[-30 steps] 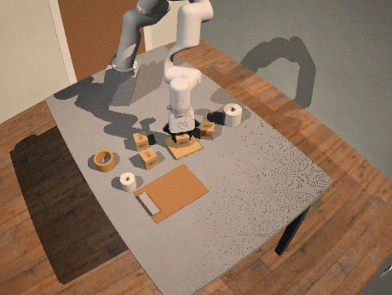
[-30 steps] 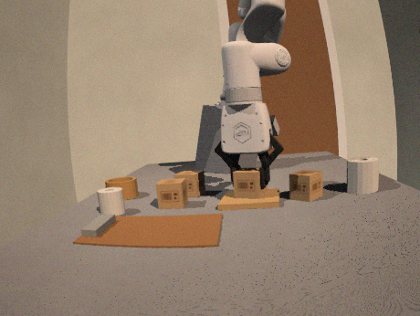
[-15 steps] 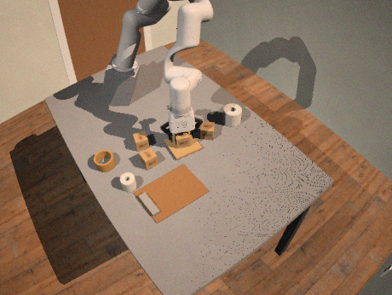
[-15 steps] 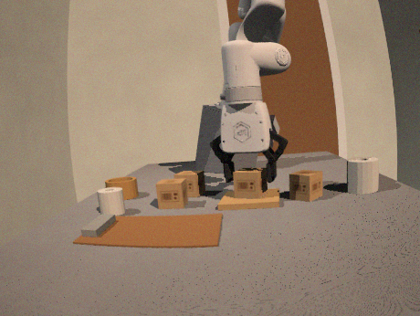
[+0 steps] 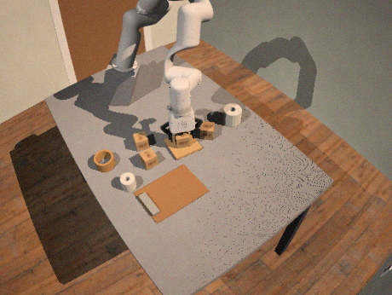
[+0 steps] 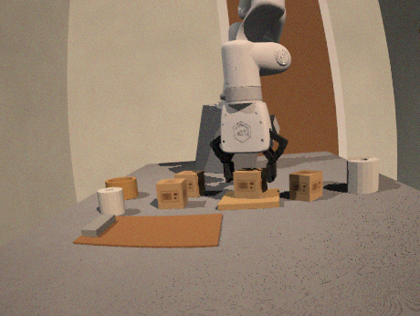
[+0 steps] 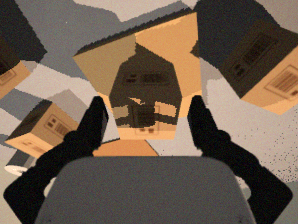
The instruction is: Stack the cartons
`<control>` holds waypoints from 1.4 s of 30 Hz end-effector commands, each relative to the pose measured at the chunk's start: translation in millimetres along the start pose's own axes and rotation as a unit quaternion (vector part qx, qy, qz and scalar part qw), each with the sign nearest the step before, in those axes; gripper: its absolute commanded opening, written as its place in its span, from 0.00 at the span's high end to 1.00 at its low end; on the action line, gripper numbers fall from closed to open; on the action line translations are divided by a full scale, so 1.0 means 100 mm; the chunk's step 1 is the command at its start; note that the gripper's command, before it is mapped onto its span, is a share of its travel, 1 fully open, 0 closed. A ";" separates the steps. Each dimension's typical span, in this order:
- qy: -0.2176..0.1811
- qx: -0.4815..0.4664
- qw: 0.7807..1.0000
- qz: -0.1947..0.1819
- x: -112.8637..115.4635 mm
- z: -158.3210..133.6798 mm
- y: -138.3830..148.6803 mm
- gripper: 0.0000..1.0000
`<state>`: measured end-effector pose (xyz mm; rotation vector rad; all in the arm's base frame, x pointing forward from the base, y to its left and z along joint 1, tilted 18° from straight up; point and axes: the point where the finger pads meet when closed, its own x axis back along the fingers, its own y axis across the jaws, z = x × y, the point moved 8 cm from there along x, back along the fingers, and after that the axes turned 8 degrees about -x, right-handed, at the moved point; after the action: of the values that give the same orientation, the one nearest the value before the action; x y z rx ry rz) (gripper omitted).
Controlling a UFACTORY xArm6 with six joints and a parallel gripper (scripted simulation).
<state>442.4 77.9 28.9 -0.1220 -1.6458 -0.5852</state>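
Tan wood forms the small square board (image 5: 186, 152) (image 6: 248, 205) (image 7: 192, 37), which carries one carton (image 5: 183, 140) (image 6: 248, 184) (image 7: 145, 95); the fingers (image 5: 181, 135) (image 6: 250, 175) stand wide open on either side of it, gripping nothing; the other three cartons rest on the grey desk (image 5: 239, 192) (image 6: 274, 260) (image 7: 172, 145), one (image 5: 207, 130) (image 6: 306, 185) (image 7: 265, 70) near the board's side towards the large white cylinder (image 5: 233, 115) (image 6: 362, 175), two (image 5: 148, 159) (image 6: 172, 194) and (image 5: 141, 141) (image 6: 189, 184) on its opposite side.

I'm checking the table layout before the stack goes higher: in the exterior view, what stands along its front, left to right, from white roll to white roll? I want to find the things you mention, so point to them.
Small white roll (image 5: 128, 184) (image 6: 111, 202), nearest carton (image 5: 149, 159) (image 6: 172, 194), wooden board (image 5: 187, 151) (image 6: 248, 204), right-hand carton (image 5: 207, 131) (image 6: 306, 186), large white roll (image 5: 233, 116) (image 6: 362, 175)
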 end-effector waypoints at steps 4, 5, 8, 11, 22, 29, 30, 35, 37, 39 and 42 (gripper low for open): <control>-0.001 0.000 1.000 -0.001 0.03 -0.01 0.01 0.00; -0.001 0.000 1.000 -0.001 0.07 -0.01 0.01 0.00; -0.002 0.000 1.000 -0.002 0.29 0.00 -0.01 0.00; -0.001 0.000 1.000 -0.003 0.46 0.00 0.00 0.00; -0.002 0.000 1.000 -0.002 0.63 0.00 -0.01 0.00; -0.002 0.000 1.000 -0.002 0.63 0.00 -0.01 0.00; -0.002 0.000 1.000 -0.002 0.63 0.00 -0.01 0.00; -0.002 0.000 1.000 -0.002 0.63 0.00 -0.01 0.00; -0.002 0.000 1.000 -0.002 0.63 0.00 -0.01 0.00; -0.002 0.000 1.000 -0.002 0.63 0.00 -0.01 0.00; -0.002 0.000 1.000 -0.002 0.63 0.00 -0.01 0.00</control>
<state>430.1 61.4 87.7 -0.1205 -1.6464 -0.5864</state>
